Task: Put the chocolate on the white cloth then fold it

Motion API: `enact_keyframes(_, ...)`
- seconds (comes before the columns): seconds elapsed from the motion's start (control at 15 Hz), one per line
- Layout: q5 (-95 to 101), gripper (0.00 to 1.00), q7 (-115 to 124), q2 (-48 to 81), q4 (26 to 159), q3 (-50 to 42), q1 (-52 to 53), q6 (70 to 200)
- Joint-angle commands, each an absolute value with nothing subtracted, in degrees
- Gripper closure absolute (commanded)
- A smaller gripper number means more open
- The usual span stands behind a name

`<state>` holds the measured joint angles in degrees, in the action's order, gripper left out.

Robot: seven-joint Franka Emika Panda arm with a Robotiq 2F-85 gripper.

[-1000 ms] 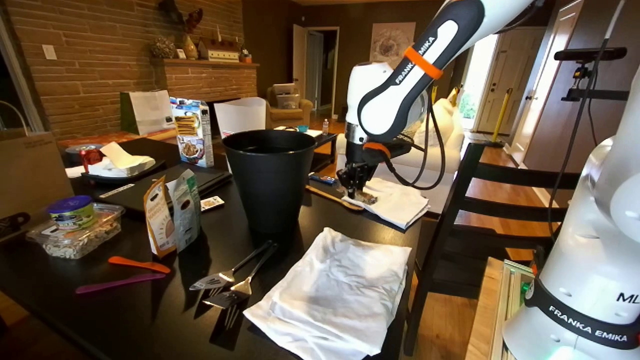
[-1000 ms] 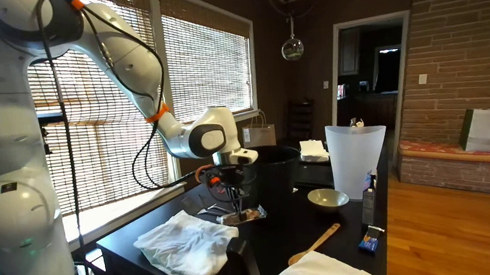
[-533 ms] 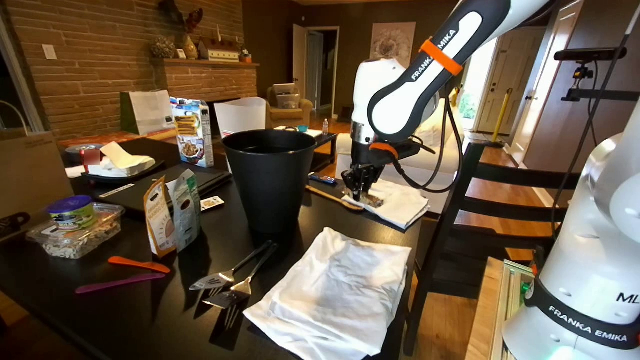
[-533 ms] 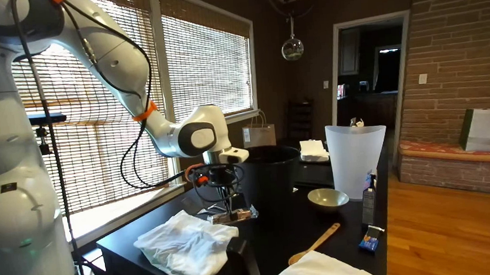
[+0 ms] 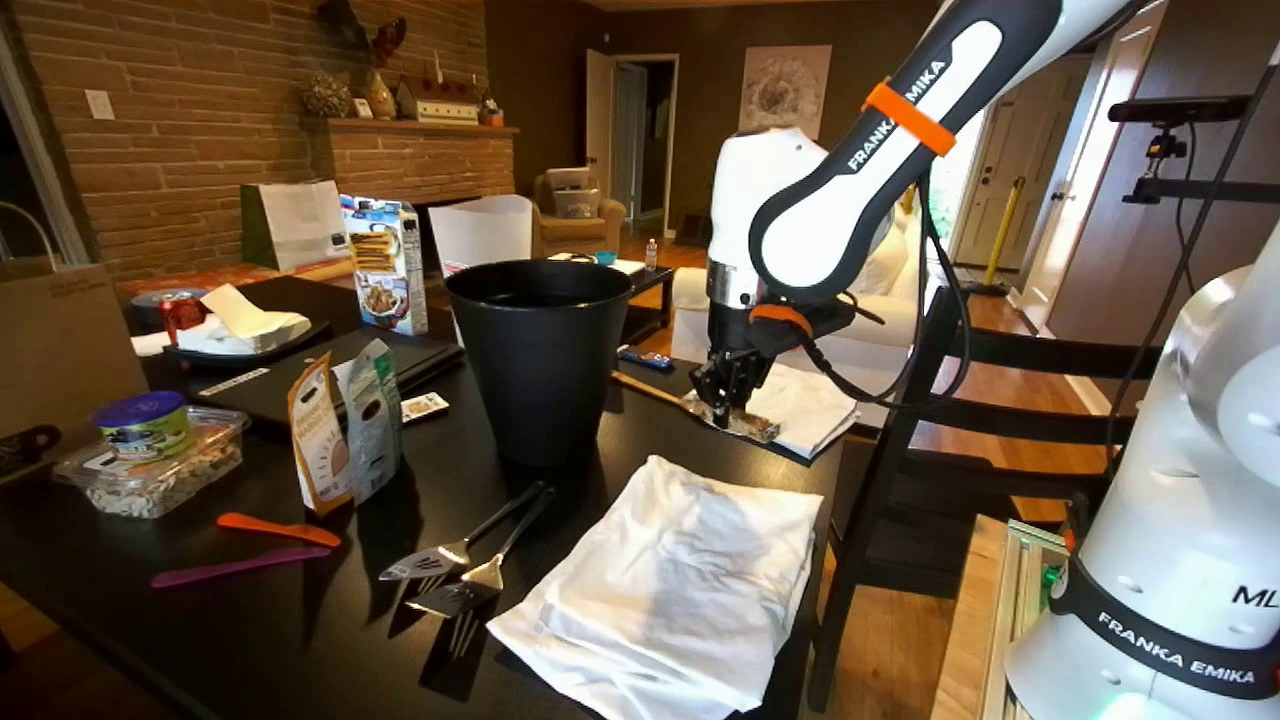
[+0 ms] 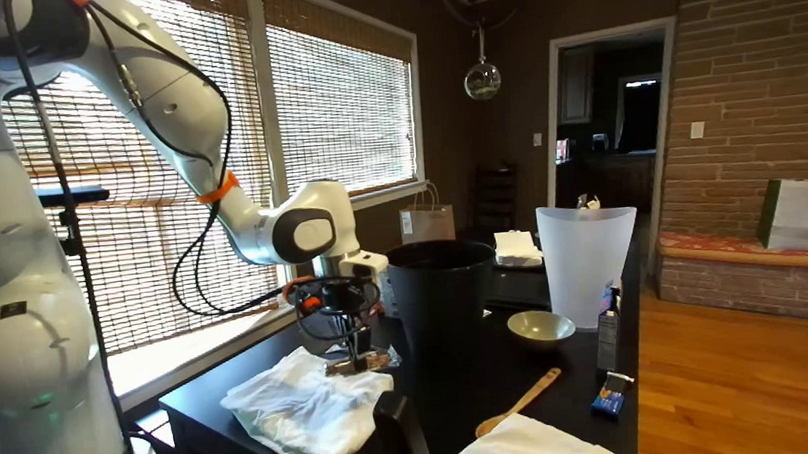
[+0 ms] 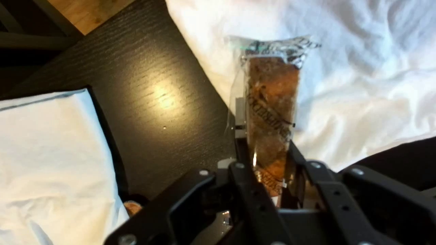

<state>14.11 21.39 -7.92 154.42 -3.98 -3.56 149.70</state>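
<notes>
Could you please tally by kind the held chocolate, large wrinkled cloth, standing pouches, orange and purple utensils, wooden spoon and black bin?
Chocolate: 1
Large wrinkled cloth: 1
Standing pouches: 2
Orange and purple utensils: 2
Wooden spoon: 1
Black bin: 1
Total: 8

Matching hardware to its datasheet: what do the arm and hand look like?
White, rounded arm with black trim, orange band, black cables, black base ring lettered FRANKA EMIKA. Hand: black, narrow linked fingers, round screw heads, orange piece just above it.
</notes>
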Motion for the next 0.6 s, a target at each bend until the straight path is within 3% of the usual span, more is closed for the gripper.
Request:
enact_keyframes(0.0, 10.43, 0.93, 22.08, -15.2, 160.83, -0.61, -2.78, 147.09)
enact_keyframes(0.53, 0.1, 0.93, 21.62, -11.4, 157.87, 4.68, 1.95, 144.85)
